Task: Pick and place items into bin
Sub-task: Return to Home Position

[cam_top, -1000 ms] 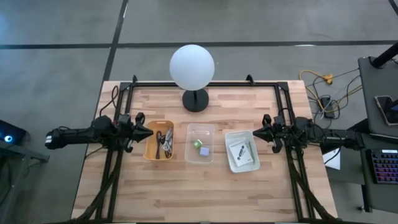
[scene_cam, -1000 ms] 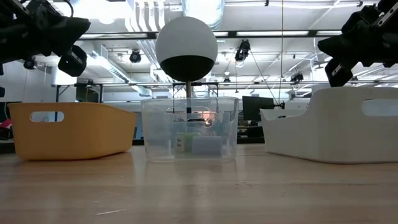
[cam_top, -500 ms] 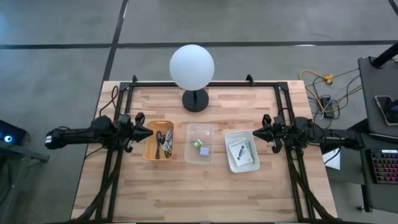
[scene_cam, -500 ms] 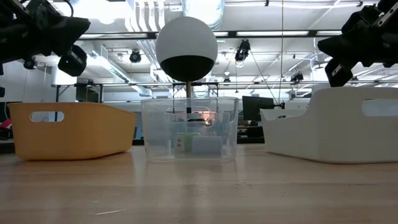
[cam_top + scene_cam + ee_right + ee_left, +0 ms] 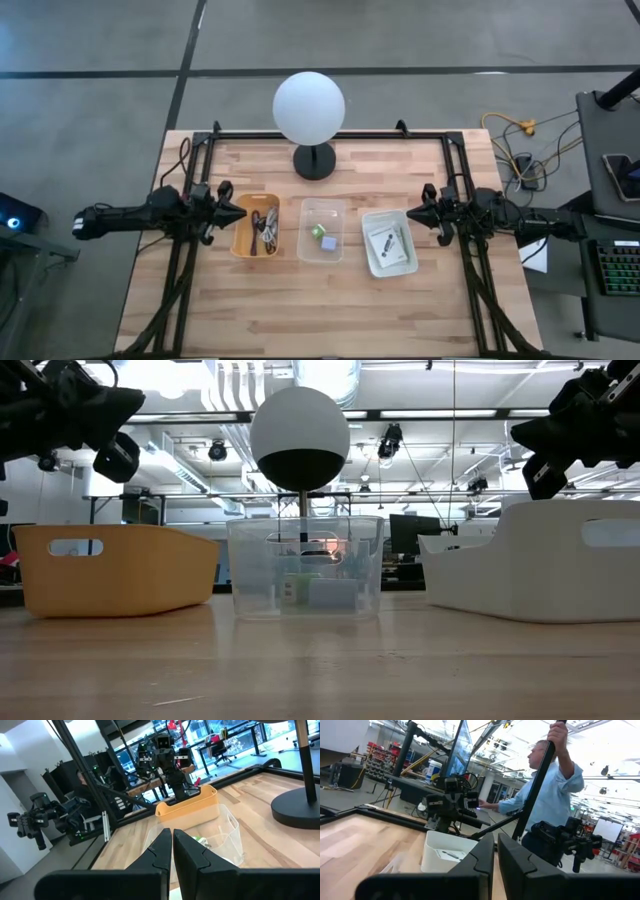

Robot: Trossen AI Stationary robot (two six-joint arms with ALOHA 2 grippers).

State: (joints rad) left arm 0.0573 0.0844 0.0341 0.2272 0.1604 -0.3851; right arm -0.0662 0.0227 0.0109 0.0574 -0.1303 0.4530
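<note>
Three bins stand in a row on the wooden table. The orange bin (image 5: 256,225) holds coiled cables (image 5: 264,229). The clear bin (image 5: 322,230) holds a green cube (image 5: 316,231) and a pale blue cube (image 5: 328,243). The white bin (image 5: 389,242) holds flat white packets (image 5: 385,243). My left gripper (image 5: 243,212) hangs shut and empty above the table just left of the orange bin. My right gripper (image 5: 408,214) hangs shut and empty just right of the white bin. Both show high in the low view, the left gripper (image 5: 118,420) and the right gripper (image 5: 528,442).
A white globe lamp (image 5: 309,108) on a black base (image 5: 315,161) stands at the table's far middle. A black frame (image 5: 330,134) runs along the far and side edges. A person in a light blue shirt (image 5: 547,790) stands beyond the table. Bare wood lies near the front edge.
</note>
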